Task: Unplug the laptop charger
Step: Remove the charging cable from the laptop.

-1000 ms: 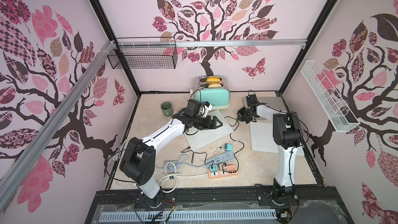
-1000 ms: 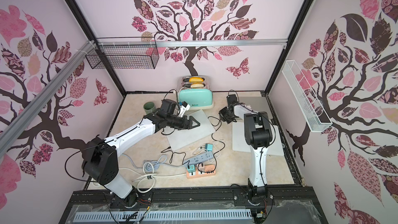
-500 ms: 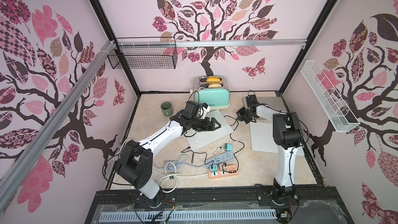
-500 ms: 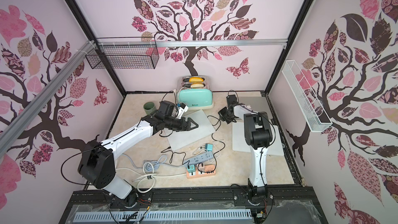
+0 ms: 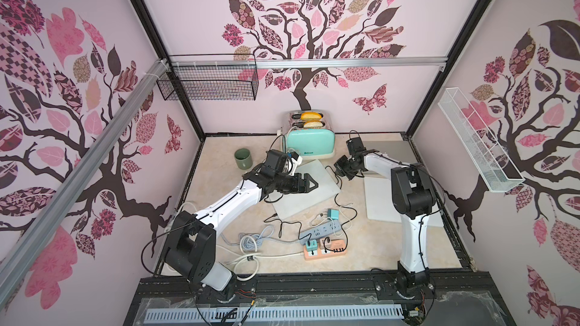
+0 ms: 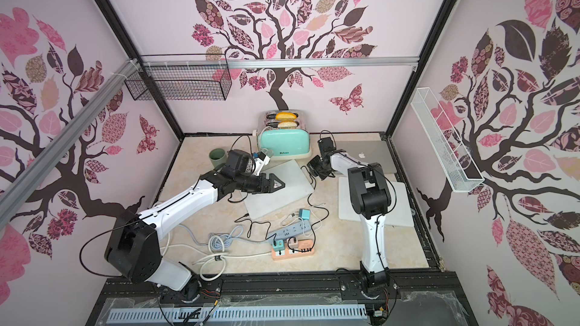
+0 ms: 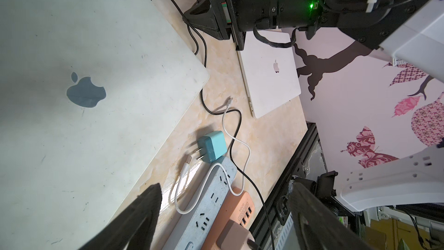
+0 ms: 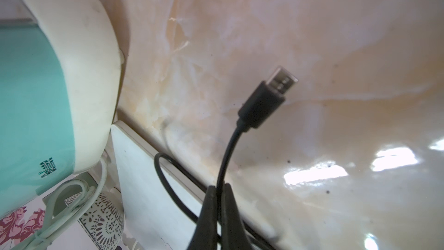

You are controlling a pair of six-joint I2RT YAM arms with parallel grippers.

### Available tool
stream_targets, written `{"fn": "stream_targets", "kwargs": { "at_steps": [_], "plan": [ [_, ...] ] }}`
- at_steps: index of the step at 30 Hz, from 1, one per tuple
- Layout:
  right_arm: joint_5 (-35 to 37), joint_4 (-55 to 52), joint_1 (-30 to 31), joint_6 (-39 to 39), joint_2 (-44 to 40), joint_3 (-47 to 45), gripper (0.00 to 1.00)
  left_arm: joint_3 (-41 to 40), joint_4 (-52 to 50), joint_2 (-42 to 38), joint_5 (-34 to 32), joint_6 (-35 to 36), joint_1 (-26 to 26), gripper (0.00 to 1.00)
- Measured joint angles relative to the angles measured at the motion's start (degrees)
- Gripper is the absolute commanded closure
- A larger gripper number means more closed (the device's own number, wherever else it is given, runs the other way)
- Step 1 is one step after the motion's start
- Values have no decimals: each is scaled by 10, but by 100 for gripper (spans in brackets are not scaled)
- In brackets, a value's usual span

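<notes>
Green mug [image 5: 243, 158] at the far left of the surface [image 5: 219, 189], well apart from everything else.

Left tool [image 5: 312, 183] hangs over the lid of the middle laptop [image 7: 120, 44], jaws spread wide and holding nothing.

Mint toaster [image 5: 310, 144] stands just behind that laptop.

Toward the front, a grey power strip [image 5: 320, 232] lies beside an orange strip [image 5: 326, 247]. A teal adapter [image 5: 332, 214] lies loose by them.

Right tool [image 8: 217, 196] is pinched tight on the black charger cable [image 8: 225, 155]. The plug [image 8: 266, 102] stands free in the air above the surface, in no port. It sits between the middle laptop and the white laptop [image 5: 378, 199] farther right.
</notes>
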Motion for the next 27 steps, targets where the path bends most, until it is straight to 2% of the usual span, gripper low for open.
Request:
{"fn": "stream_targets", "kwargs": {
  "at_steps": [3,6,8,11,17,22,27],
  "plan": [
    [0,-6,-1,-8,0,2,74,-5,0,-3,0,0,0,13],
    [1,-32,0,-34,-2,12,60,-13,-1,-8,1,1,0,13],
    [2,-49,1,-55,-7,23,45,-20,-4,-14,1,3,0,13],
    [7,-79,1,-90,-28,42,33,-35,-14,-29,1,9,0,13],
    [23,-135,1,-167,-103,67,18,-64,-53,-78,1,23,0,13],
    [20,-213,14,-245,-183,69,16,-94,-92,-133,1,30,0,13],
    [-17,-297,79,-319,-287,24,16,-137,-123,-182,2,29,0,12]
  ]
}}
